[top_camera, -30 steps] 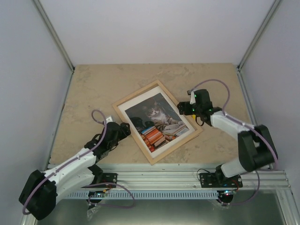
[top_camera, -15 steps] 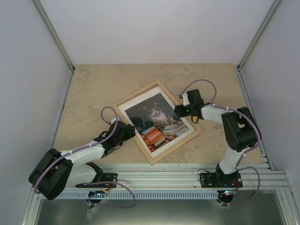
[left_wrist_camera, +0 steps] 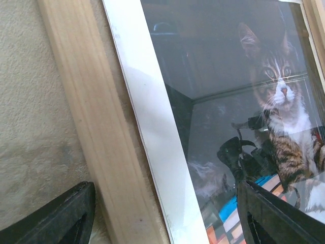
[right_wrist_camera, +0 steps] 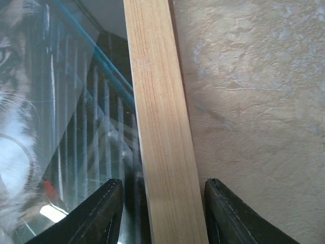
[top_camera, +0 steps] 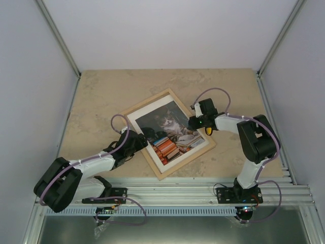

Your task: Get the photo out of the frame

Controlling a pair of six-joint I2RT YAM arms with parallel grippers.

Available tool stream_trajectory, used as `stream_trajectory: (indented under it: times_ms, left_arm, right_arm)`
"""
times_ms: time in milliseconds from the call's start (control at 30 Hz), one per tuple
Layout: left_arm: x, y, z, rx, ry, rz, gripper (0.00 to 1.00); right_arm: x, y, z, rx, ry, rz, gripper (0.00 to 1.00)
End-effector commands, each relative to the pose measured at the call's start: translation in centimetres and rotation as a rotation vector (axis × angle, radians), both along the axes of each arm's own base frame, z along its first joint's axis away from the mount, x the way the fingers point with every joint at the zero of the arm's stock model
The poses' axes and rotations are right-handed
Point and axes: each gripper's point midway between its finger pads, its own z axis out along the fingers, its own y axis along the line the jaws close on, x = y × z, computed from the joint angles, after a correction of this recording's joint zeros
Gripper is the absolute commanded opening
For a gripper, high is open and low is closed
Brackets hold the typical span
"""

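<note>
Pale wood frame [top_camera: 146,101] lies flat on the table [top_camera: 101,96], photo [top_camera: 170,133] inside it, and I see my left gripper [top_camera: 139,144] wide open astride one rail, my right gripper [right_wrist_camera: 163,213] half open around the opposite rail, gripping nothing.

Pale wood frame [top_camera: 147,101], grey-tabby-and-orange photo [top_camera: 170,132]
</note>
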Motion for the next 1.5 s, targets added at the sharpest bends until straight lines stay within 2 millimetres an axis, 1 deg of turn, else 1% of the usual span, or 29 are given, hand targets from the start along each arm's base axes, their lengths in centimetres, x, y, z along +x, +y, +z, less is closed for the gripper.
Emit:
stream_trajectory:
  times_ms: [0,133,233,367,500,767,900,1033,1067,1167,1400,1467]
  left_arm:
    - [0.4,0.0,0.5,0.002,-0.03,0.009,0.78]
    - [0.5,0.3,0.4,0.021,-0.031,0.015,0.78]
    - [0.6,0.9,0.6,0.051,-0.039,0.032,0.77]
    - [0.8,1.6,1.2,0.089,-0.056,0.05,0.76]
    - [1.1,1.7,1.6,0.105,-0.07,0.053,0.74]
    - [2.7,0.4,2.3,0.131,-0.075,0.013,0.73]
    - [2.8,0.6,3.3,0.134,-0.093,0.02,0.73]
    - [2.6,0.6,4.4,0.106,-0.122,0.026,0.73]
    - [2.6,0.5,4.6,0.1,-0.126,0.022,0.73]
    - [2.7,0.4,5.4,0.088,-0.139,0.019,0.72]
    - [3.5,-0.2,7.1,0.078,-0.173,0.009,0.73]
    - [3.6,-0.1,7.2,0.091,-0.169,0.013,0.73]
  right_arm:
    - [-1.3,0.7,-1.0,-0.007,0.048,0.021,0.43]
    - [-2.5,1.5,-1.1,0.004,0.071,0.037,0.4]
    - [-3.5,2.3,-1.1,0.011,0.082,0.05,0.37]
    - [-4.0,2.4,-0.9,0.003,0.074,0.023,0.3]
    - [-4.1,1.9,-0.3,0.002,0.056,-0.015,0.26]
    - [-4.5,0.7,0.7,-0.004,0.024,-0.066,0.2]
    - [-4.6,0.4,1.6,0.008,0.0,-0.083,0.13]
    - [-4.2,0.2,3.1,0.034,-0.045,-0.104,0.04]
    - [-4.1,0.3,3.4,0.04,-0.052,-0.106,0.03]
    - [-3.9,0.3,4.2,0.054,-0.07,-0.111,0.0]
    - [-3.7,0.5,5.5,0.083,-0.105,-0.115,0.01]
    - [-3.6,0.3,5.7,0.082,-0.105,-0.117,0.01]
